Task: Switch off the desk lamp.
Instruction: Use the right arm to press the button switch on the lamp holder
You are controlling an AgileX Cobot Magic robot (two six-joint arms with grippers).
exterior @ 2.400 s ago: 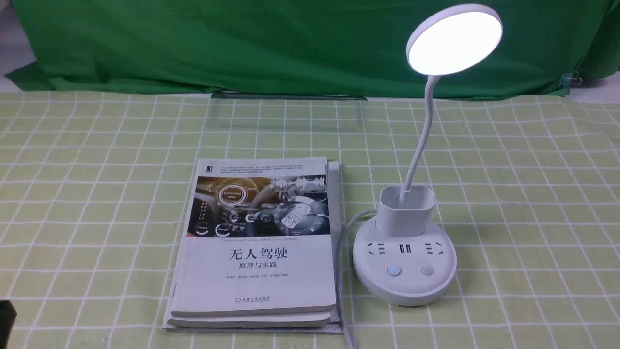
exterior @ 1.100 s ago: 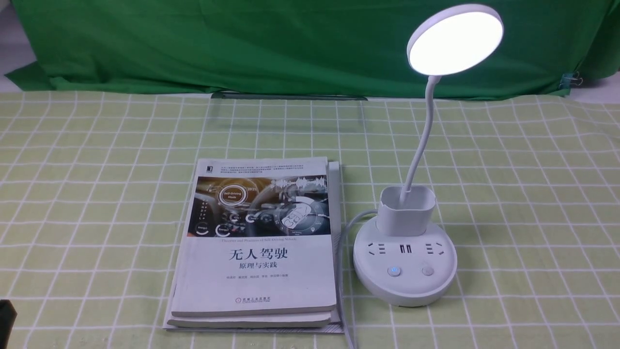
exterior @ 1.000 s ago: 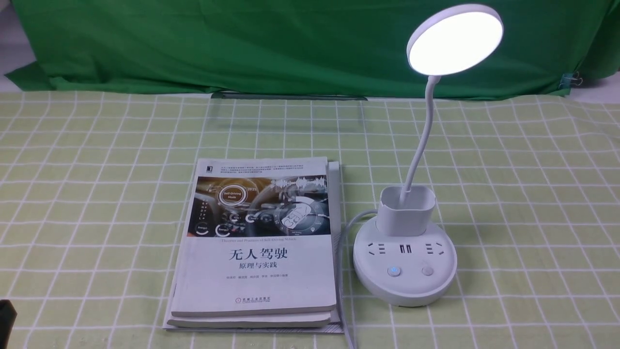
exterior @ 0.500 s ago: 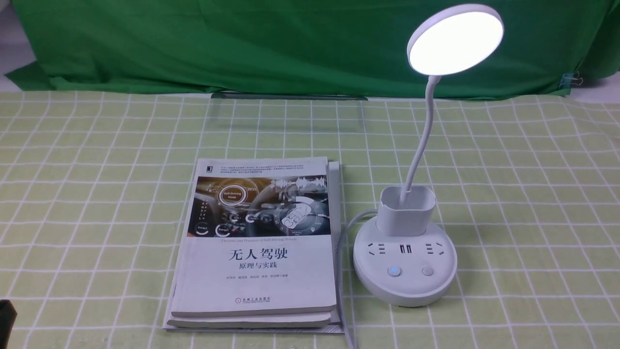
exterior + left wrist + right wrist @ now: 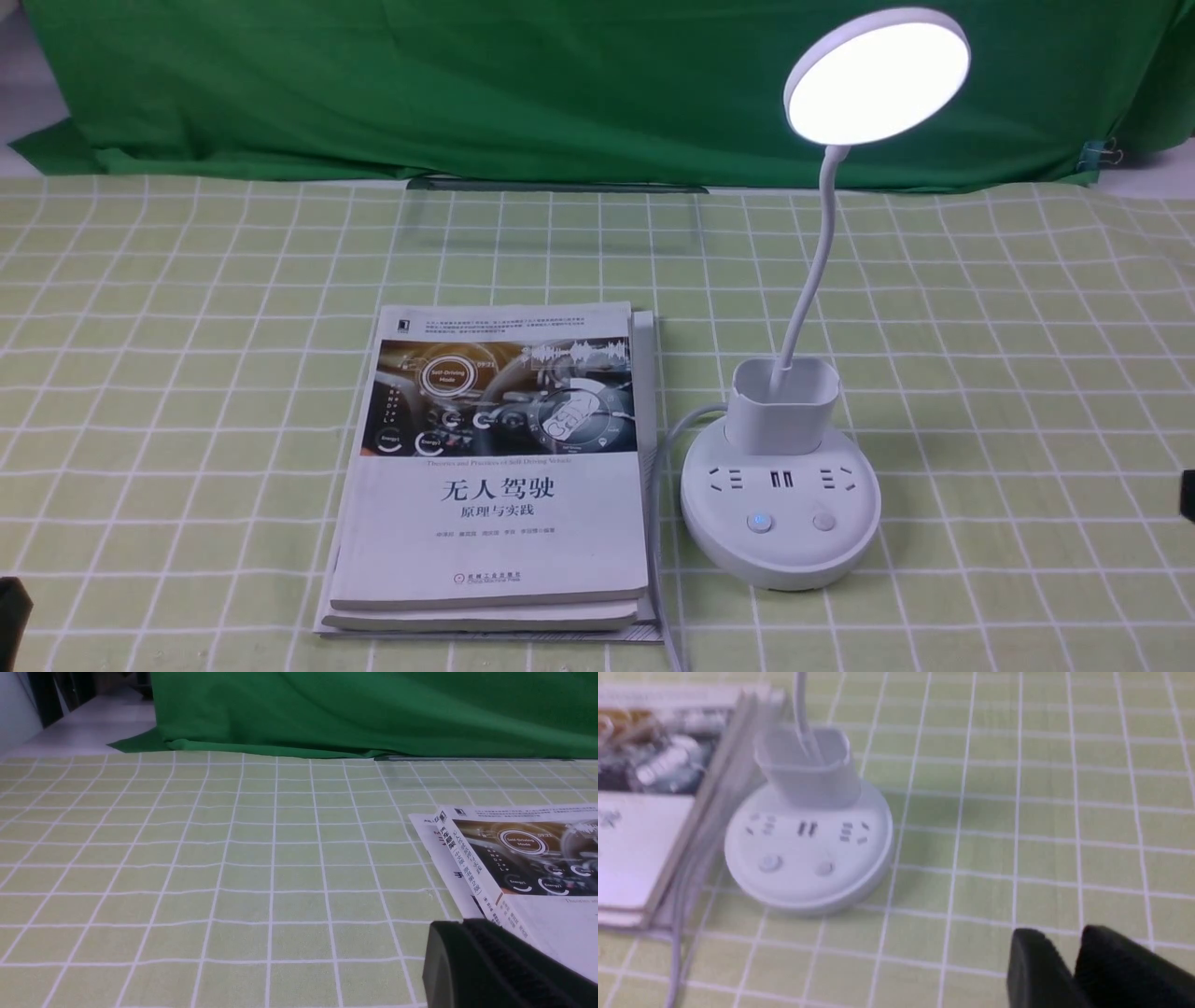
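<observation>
On the bench (image 5: pixel 1008 392), right of the "Self-Driving Mode" book (image 5: pixel 495 523), the lit desk lamp (image 5: pixel 780 537) stood upright, disc facing the camera; left claw (image 5: pixel 461 922) closed, right claw (image 5: pixel 1064 933) slightly parted, empty

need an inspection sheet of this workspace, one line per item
surface: green cloth with white grid lines
job's things: desk lamp, lit, upright; left button glows blue, right button unlit
clutter: book stack, left of the lamp
grippers: left gripper touching nothing seen, jaws together; right gripper off the lamp, small gap between its fingers
cables: grey cable from the lamp base, running beside the books
surroundings: green curtain behind
</observation>
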